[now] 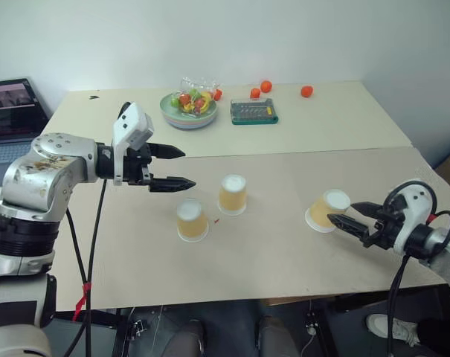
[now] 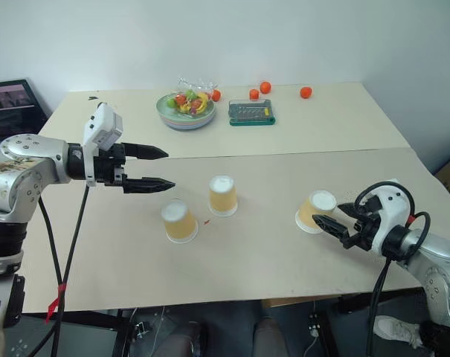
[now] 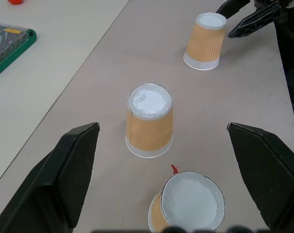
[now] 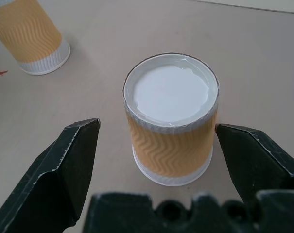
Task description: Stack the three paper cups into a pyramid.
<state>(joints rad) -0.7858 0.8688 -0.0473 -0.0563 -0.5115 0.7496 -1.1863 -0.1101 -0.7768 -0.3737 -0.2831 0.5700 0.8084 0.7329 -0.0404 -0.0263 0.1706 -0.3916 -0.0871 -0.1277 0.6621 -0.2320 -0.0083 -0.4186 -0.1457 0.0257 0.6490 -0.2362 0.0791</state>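
Three paper cups stand upside down on the beige table (image 1: 284, 260), orange-yellow with white bases up. One cup (image 1: 193, 220) is nearest the front, another (image 1: 233, 194) just behind it to the right, and the third cup (image 1: 329, 210) stands apart at the right. My right gripper (image 1: 344, 213) is open at table height, its fingers (image 4: 74, 160) on either side of the right-hand cup (image 4: 171, 126) without touching it. Above and left of the other two cups (image 3: 149, 121) hovers my left gripper (image 1: 187, 167), open and holding nothing.
On the rear table stand a bowl of fruit (image 1: 188, 110), a green tray (image 1: 254, 112) and loose small orange fruits (image 1: 265, 86). A laptop (image 1: 9, 119) sits at the far left. The table's front edge runs well in front of the cups.
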